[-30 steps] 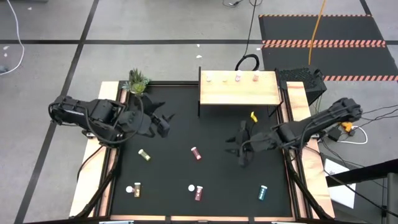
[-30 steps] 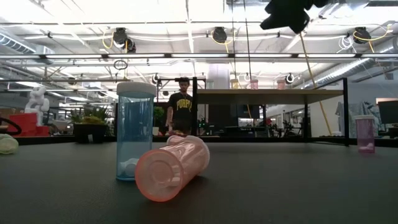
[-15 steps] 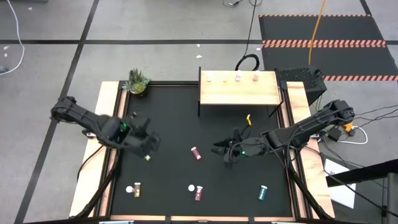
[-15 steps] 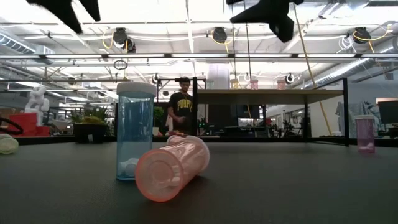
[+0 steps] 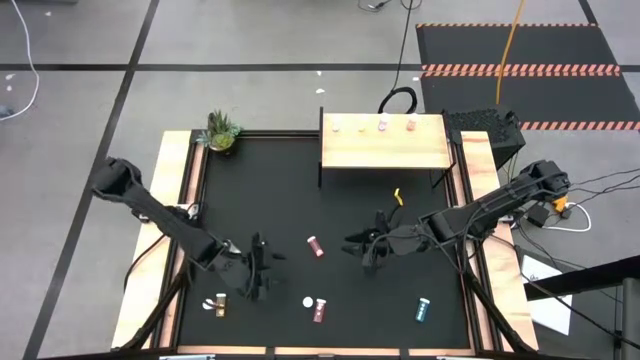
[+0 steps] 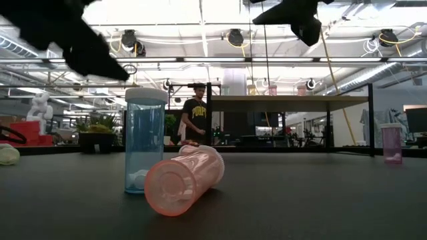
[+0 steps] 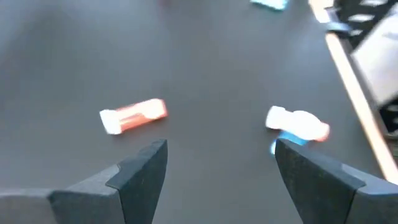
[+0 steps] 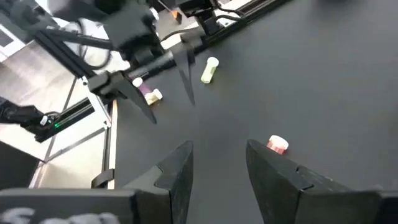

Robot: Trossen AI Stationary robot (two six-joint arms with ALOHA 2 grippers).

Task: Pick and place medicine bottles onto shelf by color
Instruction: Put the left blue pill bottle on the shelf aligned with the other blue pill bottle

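Note:
Medicine bottles lie scattered on the black table. A dark red one (image 5: 316, 246) is at the middle. A white-capped upright one (image 5: 308, 302) and a lying pink one (image 5: 320, 312) are near the front edge, a teal one (image 5: 423, 310) to their right and a yellow one (image 5: 218, 303) to their left. Another yellow bottle (image 8: 210, 70) shows beyond my left gripper. The shelf (image 5: 385, 148) at the far edge carries several bottles. My left gripper (image 5: 262, 272) hangs open and empty over the near left. My right gripper (image 5: 356, 250) stands open just right of the dark red bottle (image 8: 277, 144).
A small potted plant (image 5: 220, 132) stands at the table's far left corner. Wooden rails (image 5: 180, 230) run along both sides. A person (image 6: 195, 113) stands in the room beyond the far edge. Bare black table lies between the shelf and the scattered bottles.
My left gripper has swung down and toward the table's near edge, from the far left area to low over the near left, tipping downward. My right gripper has shifted a little toward the left, closer to the dark red bottle, and rolled. No bottle has moved.

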